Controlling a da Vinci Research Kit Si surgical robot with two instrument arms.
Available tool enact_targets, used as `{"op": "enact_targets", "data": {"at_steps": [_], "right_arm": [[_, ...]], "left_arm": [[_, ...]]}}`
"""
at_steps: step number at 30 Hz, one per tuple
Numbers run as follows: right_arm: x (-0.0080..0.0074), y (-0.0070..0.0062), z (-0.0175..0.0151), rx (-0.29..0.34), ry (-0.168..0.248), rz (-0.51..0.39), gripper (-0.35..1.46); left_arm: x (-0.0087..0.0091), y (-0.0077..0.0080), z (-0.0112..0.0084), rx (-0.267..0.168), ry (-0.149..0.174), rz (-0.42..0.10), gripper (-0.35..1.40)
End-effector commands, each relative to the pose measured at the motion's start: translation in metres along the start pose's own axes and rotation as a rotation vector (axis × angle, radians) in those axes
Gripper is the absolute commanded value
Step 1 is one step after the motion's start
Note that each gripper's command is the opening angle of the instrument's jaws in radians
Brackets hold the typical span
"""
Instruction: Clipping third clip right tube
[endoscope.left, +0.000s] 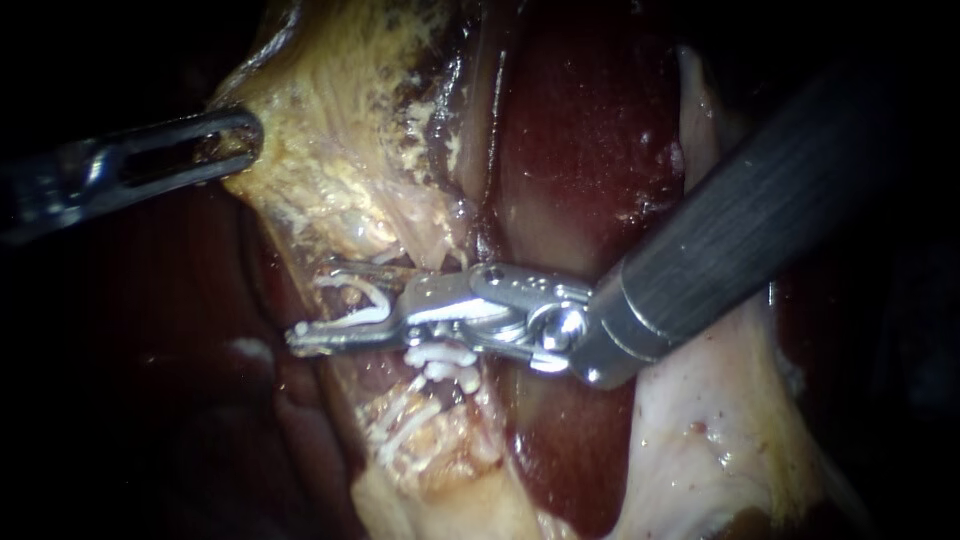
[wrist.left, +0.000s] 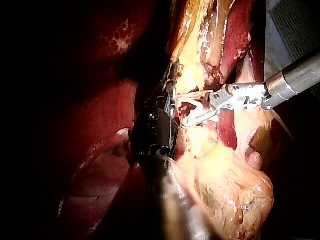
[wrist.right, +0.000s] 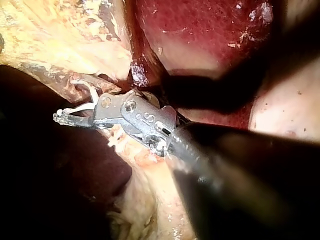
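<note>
**Clip held open in front of the tube, not yet closed**

The right tool (endoscope.left: 310, 305) has its jaws standing apart with a white open clip (endoscope.left: 372, 292) seated between them, one leg against each jaw, so it is gripping the clip. The tube (endoscope.left: 348, 298) is not yet in the gap inside the clip's legs. I judge the jaws are not yet set around it, so the legs would not close on it if squeezed now.

Just beside the tool, under its hinge, sit the placed clips (endoscope.left: 440, 357), white and bunched on the same strand. The open clip lies a little further along from them, probably to leave room between closures. Whether this is the right tube I cannot tell.

Behind the tool's shaft lies dark red liver (endoscope.left: 590, 150), and under the shaft there is pale tissue (endoscope.left: 700, 440).

Well apart, beyond the jaw tips, the left tool (endoscope.left: 245, 135) rests at the edge of the yellowish tissue (endoscope.left: 320, 150), seemingly to keep the strand stretched. Whether it grips I cannot tell.

There is no container here. The open clip does not yet enclose the tube.
</note>
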Motion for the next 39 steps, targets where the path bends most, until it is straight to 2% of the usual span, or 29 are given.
{"op": "enact_targets", "data": {"at_steps": [1,5,11,15,19,23,26,29,36,39], "right_arm": [[0.0004,-0.0002,-0.0005,0.002,0.002,0.002,0.6],[0.0018,-0.001,-0.0021,0.02,0.017,-0.006,0.6],[0.0043,-0.0032,-0.005,0.08,0.045,-0.014,0.6],[0.0052,-0.0045,-0.0063,0.111,0.045,-0.02,0.6],[0.0054,-0.0051,-0.0072,0.118,0.043,-0.02,0.6],[0.0049,-0.0046,-0.0086,0.124,0.045,-0.027,0.6],[0.0044,-0.0037,-0.01,0.102,0.029,-0.011,0.6],[0.0036,-0.0027,-0.012,0.08,-0.012,0.031,0.6],[0.0023,-0.0012,-0.0149,0.04,-0.098,0.115,0.6],[0.0018,-0.0009,-0.0152,0.037,-0.104,0.136,0.6]], "left_arm": [[0.0,0.0001,-0.0001,0.001,-0.002,0.0,-0.35],[-0.0001,0.0006,-0.0004,-0.002,-0.004,0.001,-0.35],[-0.0004,0.0016,-0.0007,-0.01,-0.011,0.0,-0.35],[-0.0005,0.0021,-0.0009,-0.011,-0.011,0.0,-0.35],[-0.0005,0.0023,-0.0009,-0.013,-0.012,0.0,-0.35],[-0.0005,0.0025,-0.0012,-0.013,-0.012,0.001,-0.35],[-0.0006,0.0028,-0.0015,-0.015,-0.012,0.001,-0.35],[-0.0007,0.003,-0.0017,-0.017,-0.013,0.001,-0.35],[-0.0007,0.0031,-0.0018,-0.018,-0.013,0.0,-0.35],[-0.0007,0.0031,-0.0018,-0.018,-0.013,0.0,-0.35]]}}
